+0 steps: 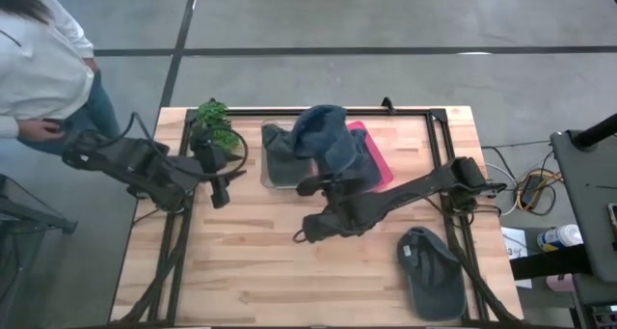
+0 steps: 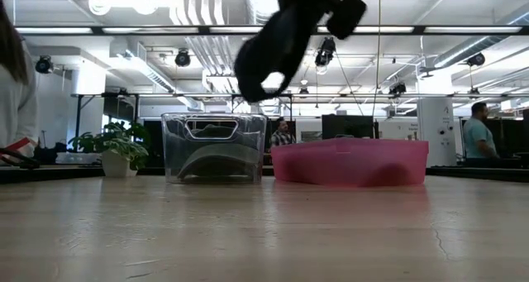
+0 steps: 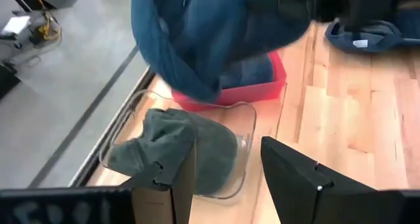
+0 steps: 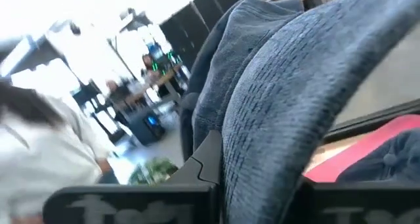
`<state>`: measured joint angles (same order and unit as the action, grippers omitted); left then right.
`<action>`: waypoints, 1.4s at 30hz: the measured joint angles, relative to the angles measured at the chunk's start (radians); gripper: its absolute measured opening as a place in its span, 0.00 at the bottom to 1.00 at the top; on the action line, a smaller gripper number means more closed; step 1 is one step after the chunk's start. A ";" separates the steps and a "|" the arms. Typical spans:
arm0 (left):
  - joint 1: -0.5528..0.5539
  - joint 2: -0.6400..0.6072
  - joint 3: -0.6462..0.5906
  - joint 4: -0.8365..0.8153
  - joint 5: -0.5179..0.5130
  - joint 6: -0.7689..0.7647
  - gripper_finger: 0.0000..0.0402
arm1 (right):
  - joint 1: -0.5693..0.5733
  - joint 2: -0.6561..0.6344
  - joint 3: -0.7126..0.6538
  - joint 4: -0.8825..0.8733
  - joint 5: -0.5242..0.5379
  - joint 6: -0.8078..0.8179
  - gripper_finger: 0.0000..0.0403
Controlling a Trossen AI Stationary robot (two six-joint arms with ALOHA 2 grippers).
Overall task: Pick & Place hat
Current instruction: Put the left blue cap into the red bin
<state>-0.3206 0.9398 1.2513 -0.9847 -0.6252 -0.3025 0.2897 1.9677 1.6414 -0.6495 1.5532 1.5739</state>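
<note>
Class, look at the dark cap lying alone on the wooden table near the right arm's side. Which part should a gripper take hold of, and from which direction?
Probably the brim of the dark cap, coming straight down from above. The cap lies on the wooden table with nothing touching it, and the brim looks like a thin flat edge that two fingers can close over, whereas the rounded crown is wide and soft.

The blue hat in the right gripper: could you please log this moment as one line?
right gripper: shut on blue hat, above pink bin | left gripper: open, beside clear bin | dark cap: on table
</note>
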 joint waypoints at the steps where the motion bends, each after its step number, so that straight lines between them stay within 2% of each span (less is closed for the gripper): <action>1: 0.000 0.000 -0.006 0.001 0.002 -0.009 0.41 | 0.000 -0.016 -0.029 -0.033 0.012 0.084 0.03; 5: 0.000 0.002 -0.016 0.006 0.021 -0.052 0.41 | 0.000 -0.097 -0.194 -0.140 0.014 0.385 0.03; 10: 0.000 0.002 -0.016 0.012 0.031 -0.075 0.41 | 0.000 -0.225 -0.407 -0.081 -0.013 0.454 0.03; 14: 0.000 0.007 -0.016 0.039 0.031 -0.076 0.41 | -0.002 -0.305 -0.558 0.032 -0.009 0.445 0.03; 17: 0.000 0.014 -0.016 0.045 0.031 -0.079 0.41 | -0.010 -0.365 -0.672 0.205 -0.005 0.441 0.03; 24: 0.000 0.061 -0.016 0.056 0.053 -0.128 0.41 | -0.016 -0.380 -0.889 0.577 -0.043 0.452 0.03; 28: 0.000 0.105 -0.016 0.093 0.063 -0.142 0.41 | -0.016 -0.364 -0.947 0.683 -0.141 0.507 0.03; 33: 0.002 0.167 -0.016 0.196 0.064 -0.142 0.41 | -0.016 -0.364 -0.973 0.683 -0.240 0.555 0.03; 38: 0.004 0.233 -0.016 0.307 0.067 -0.090 0.41 | -0.019 -0.371 -1.016 0.675 -0.409 0.576 0.03; 42: 0.005 0.280 -0.016 0.366 0.067 -0.072 0.41 | -0.018 -0.374 -1.033 0.663 -0.452 0.591 0.04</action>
<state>-0.3153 1.2200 1.2354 -0.6186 -0.5583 -0.3748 0.2719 1.5941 0.6087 0.0133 1.1014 2.1647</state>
